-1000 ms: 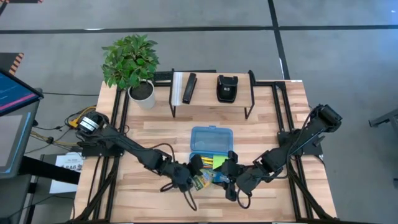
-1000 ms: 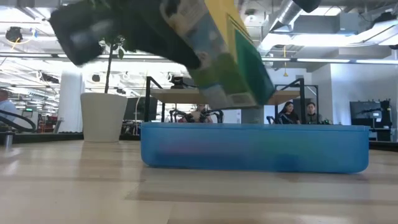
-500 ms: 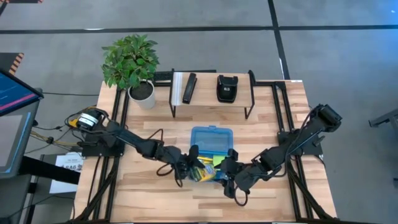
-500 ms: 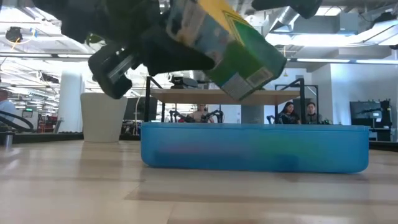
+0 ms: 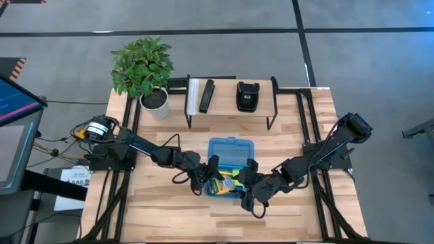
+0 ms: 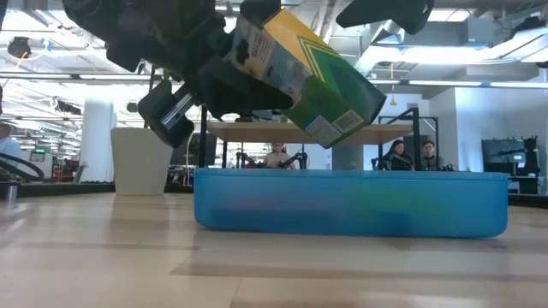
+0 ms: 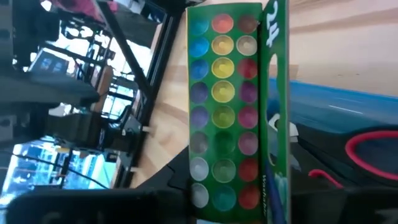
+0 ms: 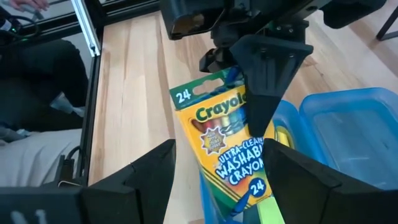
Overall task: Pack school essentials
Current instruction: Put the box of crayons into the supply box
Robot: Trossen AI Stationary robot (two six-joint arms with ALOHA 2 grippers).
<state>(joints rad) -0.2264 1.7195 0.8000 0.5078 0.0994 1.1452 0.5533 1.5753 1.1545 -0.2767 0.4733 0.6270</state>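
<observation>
The green-yellow crayon box (image 6: 304,77) hangs tilted above the open blue case (image 6: 351,201), carried by my left gripper (image 5: 205,177), which is shut on it. In the high view the crayon box (image 5: 221,185) sits over the case's near tray (image 5: 211,192). Yellow pencils (image 5: 229,173), a lime-green sticky-note pad (image 8: 267,208) and the red scissors handle (image 7: 373,149) lie in the case. My right gripper (image 5: 248,187) is open, its fingers standing on either side of the crayon box's (image 8: 224,149) lower end. The eraser is hidden. My left gripper pinches the crayon box at its upper end (image 8: 205,93), the end printed "24". One finger (image 8: 267,74) lies over the printed front face, along the box. The box is lifted clear of the case and slants down, away from the fingers.
A black-framed shelf (image 5: 230,112) at the far edge carries the black stapler (image 5: 247,96) and a flat black bar (image 5: 206,96). A potted plant (image 5: 144,64) stands at the far left. The case's lid (image 5: 230,150) lies open toward the shelf. People sit in the room beyond (image 6: 398,154).
My left gripper has carried the crayon box toward the far edge, from in front of the blue case to above its near tray. The box has tipped from steep to flatter and has risen a little. My right gripper has followed slightly toward the case.
</observation>
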